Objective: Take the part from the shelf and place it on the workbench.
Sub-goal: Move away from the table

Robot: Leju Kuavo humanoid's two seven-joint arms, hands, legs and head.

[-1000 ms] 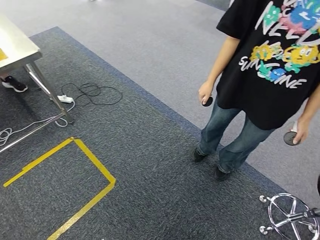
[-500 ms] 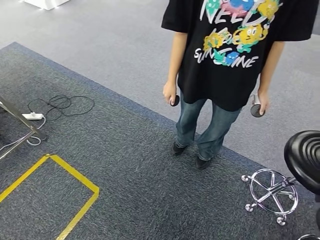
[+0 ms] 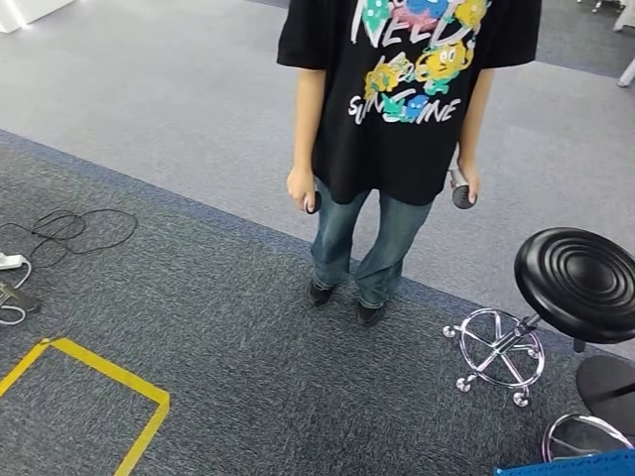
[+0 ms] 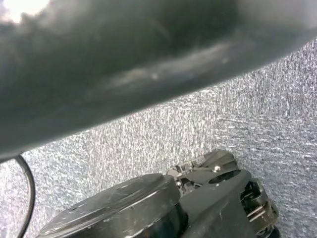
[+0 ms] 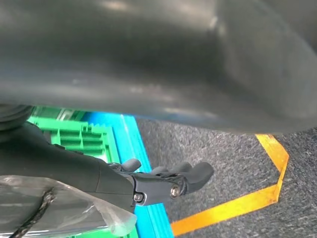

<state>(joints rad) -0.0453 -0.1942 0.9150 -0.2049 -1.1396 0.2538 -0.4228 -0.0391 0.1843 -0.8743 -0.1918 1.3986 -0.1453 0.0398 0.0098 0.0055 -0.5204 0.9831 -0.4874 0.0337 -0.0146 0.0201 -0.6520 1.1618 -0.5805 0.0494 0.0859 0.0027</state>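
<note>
- A clear plastic wrap was seen in the right wrist view by the right hand. Whether it belonged to the part could not be told.
- The right hand's dark fingers (image 5: 194,172) were seen stretched out almost straight above the wrap.
- The left hand (image 4: 131,59) was seen in its wrist view as a dark shape with metal parts at the bottom. Whether it was open or closed could not be told.
- One green ribbed crate (image 5: 75,139) was seen behind the right hand, with a blue surface (image 5: 131,144) just beside it.
- One person (image 3: 397,109) was seen standing on the carpet (image 3: 247,327) in a black T-shirt and blue jeans.
- The word "SUNSHINE" was read on the shirt among coloured cartoon figures. The line above it was partly covered by the figures.
- Two dark round controllers were counted, one (image 3: 313,202) in each of the person's hands and the other (image 3: 462,195) at the opposite side.
- One black round stool (image 3: 580,283) on a chrome castor base (image 3: 498,354) was seen near the person.
- One yellow tape outline (image 3: 112,372) was seen on the carpet.
- One coil of black cable (image 3: 74,228) and one white power strip (image 3: 9,262) were seen well apart from the person.
</note>
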